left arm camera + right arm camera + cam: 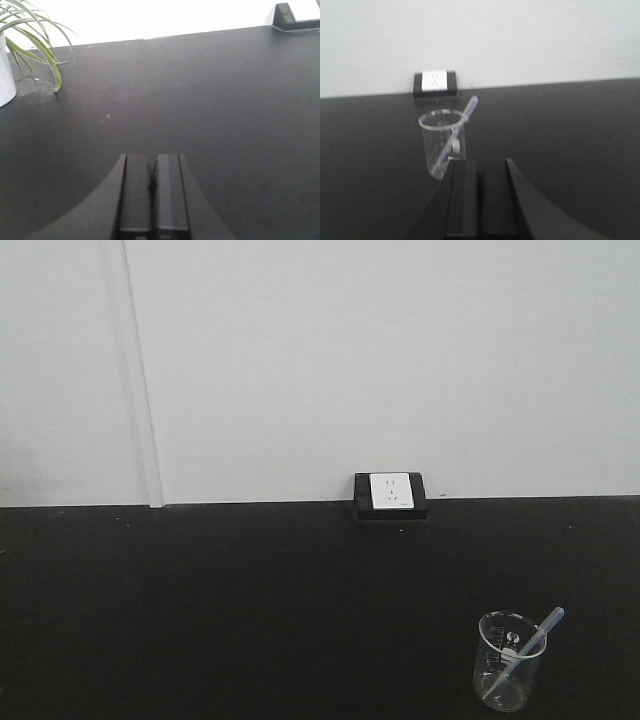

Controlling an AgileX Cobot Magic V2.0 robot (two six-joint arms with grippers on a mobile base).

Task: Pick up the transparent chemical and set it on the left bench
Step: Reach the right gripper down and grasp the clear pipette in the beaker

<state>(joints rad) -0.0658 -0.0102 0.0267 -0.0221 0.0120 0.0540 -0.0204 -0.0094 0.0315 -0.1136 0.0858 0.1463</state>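
You have one clear pipette (530, 645) leaning in one beaker (525, 685) on the tabletop (250, 620); your left hand (152, 161) and right hand (480, 166) are both pressed closed, holding nothing.

black worktop (200, 620) | on it: glass beaker (495, 655); socket box (390, 495); potted plant (6, 75)

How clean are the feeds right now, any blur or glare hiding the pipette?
Front view: grainy, evenly lit, pipette readable in the beaker. Right wrist view: soft focus, beaker marks smeared, pipette traceable. Left wrist view: wall blown out white, worktop dim, no pipette in frame.
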